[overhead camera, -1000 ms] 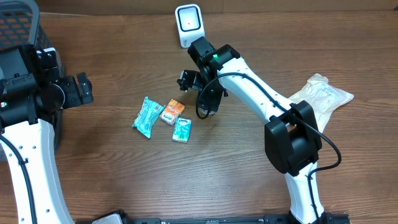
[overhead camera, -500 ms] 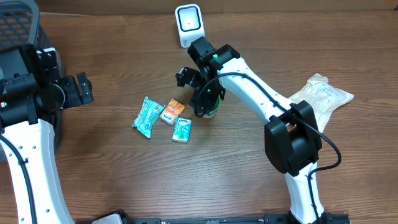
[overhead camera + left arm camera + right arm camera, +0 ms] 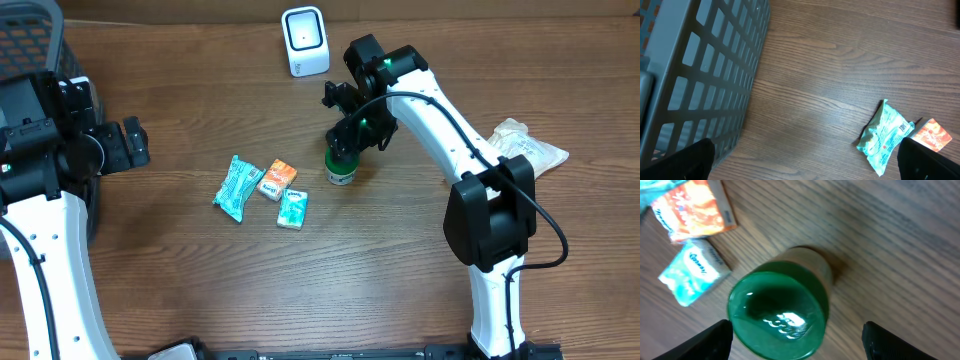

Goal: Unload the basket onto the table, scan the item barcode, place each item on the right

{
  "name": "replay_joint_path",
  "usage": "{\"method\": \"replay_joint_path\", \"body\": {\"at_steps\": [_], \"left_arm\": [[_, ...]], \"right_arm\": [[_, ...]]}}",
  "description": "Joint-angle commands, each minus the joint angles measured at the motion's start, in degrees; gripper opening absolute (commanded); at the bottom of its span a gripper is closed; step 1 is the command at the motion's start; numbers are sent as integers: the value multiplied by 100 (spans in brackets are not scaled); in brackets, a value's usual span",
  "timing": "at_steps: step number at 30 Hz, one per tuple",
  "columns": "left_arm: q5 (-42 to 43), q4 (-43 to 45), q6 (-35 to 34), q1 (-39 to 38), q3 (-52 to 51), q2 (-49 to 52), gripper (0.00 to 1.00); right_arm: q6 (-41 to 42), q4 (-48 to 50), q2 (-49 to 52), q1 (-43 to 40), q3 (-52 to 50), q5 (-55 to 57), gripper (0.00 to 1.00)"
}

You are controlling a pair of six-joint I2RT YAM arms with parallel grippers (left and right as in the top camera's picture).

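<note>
Your right arm has swung to the right over the last second. Your right gripper (image 3: 800, 340) now hangs straight above the green-lidded jar (image 3: 341, 168), which stands upright on the table (image 3: 200, 290). The fingers are spread wide, with a gap only on the right side of the lid, and they grip nothing. The scanner (image 3: 304, 41) stands beyond that hand, off to its left. An orange packet (image 3: 278, 178) and a small teal packet (image 3: 293, 208) lie near the jar on its left. Your left gripper (image 3: 810, 162) is wide and empty, the basket (image 3: 715, 75) just to its left.
</note>
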Motion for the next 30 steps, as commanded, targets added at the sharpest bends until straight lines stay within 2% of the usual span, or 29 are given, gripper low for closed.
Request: {"method": "replay_joint_path", "body": {"at_steps": [1, 6, 12, 18, 22, 30], "left_arm": [[48, 17, 66, -33, 33, 20, 100], [48, 17, 66, -33, 33, 20, 100], [48, 17, 66, -33, 33, 20, 100], [48, 17, 66, -33, 33, 20, 99], [48, 17, 66, -33, 33, 20, 99], [48, 17, 66, -33, 33, 20, 100]], "right_arm": [[219, 11, 7, 131, 101, -304, 84], [345, 79, 83, 236, 101, -234, 84], [649, 374, 118, 367, -173, 678, 84], [662, 632, 118, 424, -538, 999, 84], [660, 756, 118, 422, -544, 994, 77], [656, 909, 118, 435, -682, 997, 75]]}}
